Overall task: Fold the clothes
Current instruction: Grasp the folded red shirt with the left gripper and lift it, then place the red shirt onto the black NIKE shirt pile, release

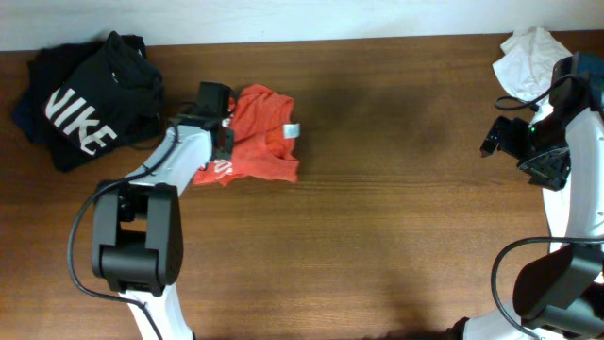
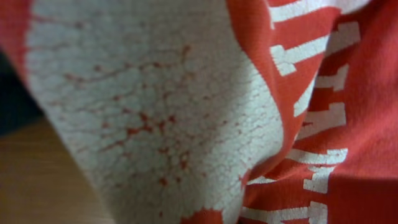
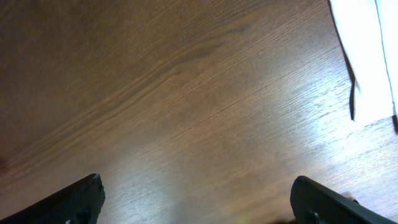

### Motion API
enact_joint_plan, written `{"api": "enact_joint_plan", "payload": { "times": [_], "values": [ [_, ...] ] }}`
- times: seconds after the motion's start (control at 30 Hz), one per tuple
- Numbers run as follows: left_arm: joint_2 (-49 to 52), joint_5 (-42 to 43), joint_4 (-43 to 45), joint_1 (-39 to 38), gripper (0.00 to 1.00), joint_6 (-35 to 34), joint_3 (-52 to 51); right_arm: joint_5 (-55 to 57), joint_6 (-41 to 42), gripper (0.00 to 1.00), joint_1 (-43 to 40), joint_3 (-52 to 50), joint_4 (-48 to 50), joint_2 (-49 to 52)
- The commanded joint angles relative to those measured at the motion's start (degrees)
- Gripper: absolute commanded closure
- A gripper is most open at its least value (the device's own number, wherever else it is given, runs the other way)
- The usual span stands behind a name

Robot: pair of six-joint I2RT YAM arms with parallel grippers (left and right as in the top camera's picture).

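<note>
Where the tabletop (image 1: 396,189) begins on the left, a black top with big white letters (image 1: 80,109) lies bunched up near the back edge. Just beside it, we see the left arm (image 1: 179,156). It rises from its base near the front edge and leans up and to the right. Its tip sits on the left side of the red-orange T-shirt (image 1: 260,137).

The left jaws are closed, and we think they pinch the shirt's left edge. In the left wrist view the cloth fills nearly everything, so we cannot see the jaws themselves. A big cracked white print (image 2: 143,106) is right up close there, with white lettering (image 2: 311,124) on red cloth beside it.

The T-shirt lies crumpled in a heap, left of the middle and a bit toward the back. Its left side nearly reaches the black top. A small white tag (image 1: 292,130) sticks out on its right side.

To the right of the shirt there is a wide stretch of bare brown wood. It runs from the back edge to the front edge and all the way across to the right arm (image 1: 576,189).

That arm stands at the far right, bent, with its tip turned to the left over the wood. The right jaws are wide open and hold nothing. In the right wrist view one dark finger (image 3: 68,199) is in each bottom corner, with bare wood between them.

A white cloth (image 1: 528,57) lies crumpled at the back right corner, just behind the right arm.
</note>
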Motion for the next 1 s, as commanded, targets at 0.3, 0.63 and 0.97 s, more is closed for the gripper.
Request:
{"api": "enact_joint_plan", "payload": {
  "times": [0.3, 0.63, 0.97],
  "values": [
    [0.28, -4.59, -5.73, 11.39, 0.99, -3.37, 27.67, 0.31, 0.50, 0.01, -0.11, 0.63, -0.15, -1.03],
    [0.39, -4.48, 1.11, 21.79, 0.99, -12.28, 27.67, 0.31, 0.50, 0.01, -0.11, 0.63, -0.15, -1.03],
    [12.55, -6.40, 6.29, 33.53, 0.65, -13.77, 27.67, 0.28, 0.50, 0.01, -0.11, 0.63, -0.15, -1.03]
  ]
}}
